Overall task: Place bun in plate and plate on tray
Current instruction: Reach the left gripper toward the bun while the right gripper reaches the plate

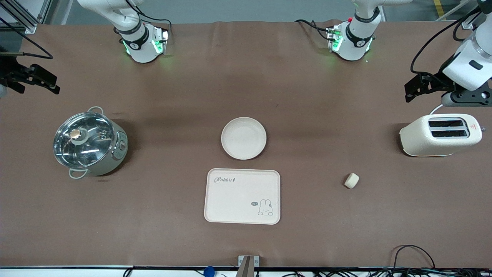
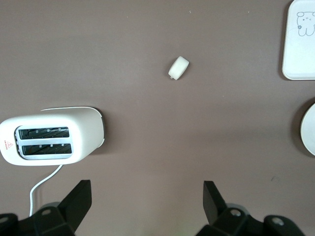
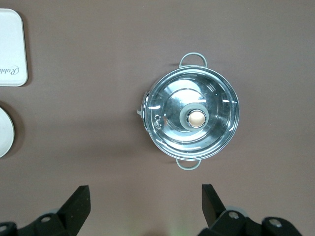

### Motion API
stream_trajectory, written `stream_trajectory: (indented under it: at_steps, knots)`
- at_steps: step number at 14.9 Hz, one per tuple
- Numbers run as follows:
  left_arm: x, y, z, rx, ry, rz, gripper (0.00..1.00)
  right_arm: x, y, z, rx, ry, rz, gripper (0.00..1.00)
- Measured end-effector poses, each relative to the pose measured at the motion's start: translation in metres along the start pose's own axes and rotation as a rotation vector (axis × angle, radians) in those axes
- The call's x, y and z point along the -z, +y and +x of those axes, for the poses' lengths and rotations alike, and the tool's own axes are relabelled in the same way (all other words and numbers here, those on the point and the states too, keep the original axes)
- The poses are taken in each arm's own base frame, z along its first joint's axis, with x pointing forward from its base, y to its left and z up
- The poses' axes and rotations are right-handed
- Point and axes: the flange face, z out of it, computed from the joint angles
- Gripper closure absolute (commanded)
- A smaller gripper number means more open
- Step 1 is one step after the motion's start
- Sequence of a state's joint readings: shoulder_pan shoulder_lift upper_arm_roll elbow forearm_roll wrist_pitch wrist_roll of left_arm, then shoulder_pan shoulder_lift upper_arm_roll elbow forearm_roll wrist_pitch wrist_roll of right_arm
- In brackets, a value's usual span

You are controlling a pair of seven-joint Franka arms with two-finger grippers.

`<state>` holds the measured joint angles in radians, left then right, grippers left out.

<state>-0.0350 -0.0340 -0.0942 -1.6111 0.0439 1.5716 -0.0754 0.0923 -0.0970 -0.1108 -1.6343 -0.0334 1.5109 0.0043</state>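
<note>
Tray (image 1: 242, 196): empty, mid desk by front-camera edge; stiff, stays put. Plate (image 1: 243, 138): empty, just farther from camera than tray; rigid, prob. slick, take at raised rim. Bun (image 1: 351, 180): on desk toward left arm's end, near toaster (image 1: 440, 135); looks soft, light, so pinch gently across short sides. Left gripper (image 2: 147, 201) over toaster, fingers apart. Right gripper (image 3: 145, 204) near pot (image 1: 89, 143), fingers apart, waits.

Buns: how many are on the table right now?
1. The bun lies on the bare table toward the left arm's end, nearer the front camera than the toaster, apart from the tray. The lidded pot could hide more.
</note>
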Motion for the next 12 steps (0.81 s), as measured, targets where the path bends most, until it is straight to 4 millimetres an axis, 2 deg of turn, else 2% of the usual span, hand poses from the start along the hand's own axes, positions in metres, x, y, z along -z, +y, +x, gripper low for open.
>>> stream_trajectory:
  at_steps: [5, 7, 9, 10, 12]
  knots:
    - [-0.003, 0.0, 0.006, 0.001, -0.003, -0.002, 0.0, 0.0, -0.001, 0.0, 0.0, 0.001, 0.008, 0.0]
    - [-0.02, 0.0, 0.02, 0.0, -0.029, -0.004, 0.0, 0.001, -0.006, 0.002, 0.002, 0.015, 0.053, 0.0]
    - [-0.056, 0.002, 0.041, 0.0, -0.064, -0.008, 0.0, -0.007, -0.019, 0.006, 0.016, 0.004, 0.111, 0.0]
    - [-0.079, 0.004, 0.055, 0.006, -0.075, -0.011, 0.0, -0.019, -0.036, 0.012, 0.029, -0.01, 0.139, 0.0]
    - [-0.13, 0.007, 0.082, 0.028, -0.088, -0.018, 0.0, -0.059, -0.082, 0.034, 0.032, -0.021, 0.15, 0.0]
